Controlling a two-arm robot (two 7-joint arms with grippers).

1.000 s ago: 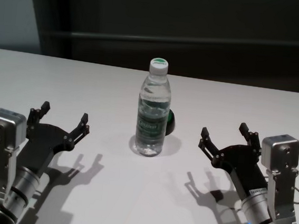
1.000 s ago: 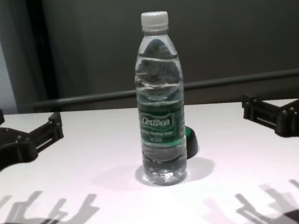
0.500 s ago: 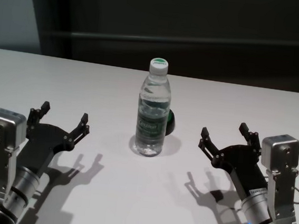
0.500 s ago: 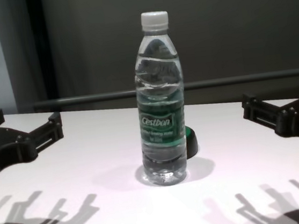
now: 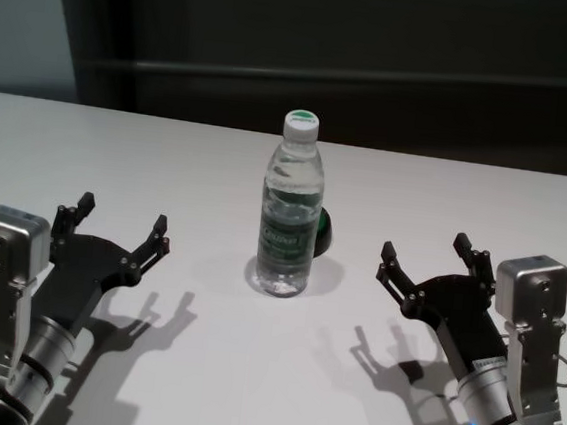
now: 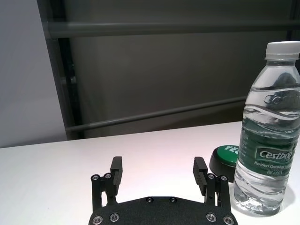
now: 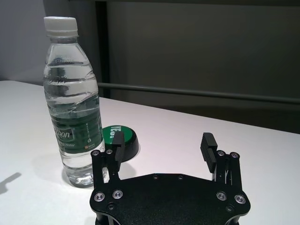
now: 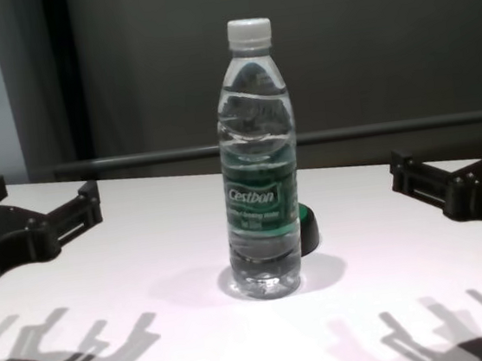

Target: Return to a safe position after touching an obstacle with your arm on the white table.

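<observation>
the bottle (image 5: 290, 216) stands upright at the centre of the white table (image 5: 198, 365), long axis vertical. left gripper (image 5: 117, 225), fingers apart, has it at 2 o'clock; right gripper (image 5: 430, 255), also apart, at 10 o'clock, about equally near.

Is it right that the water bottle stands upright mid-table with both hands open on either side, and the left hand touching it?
Not quite. The left hand is not touching the water bottle: the head view shows bare table between them. The rest holds: the bottle stands upright mid-table, and the right hand is open on its other side, like the left.
</observation>
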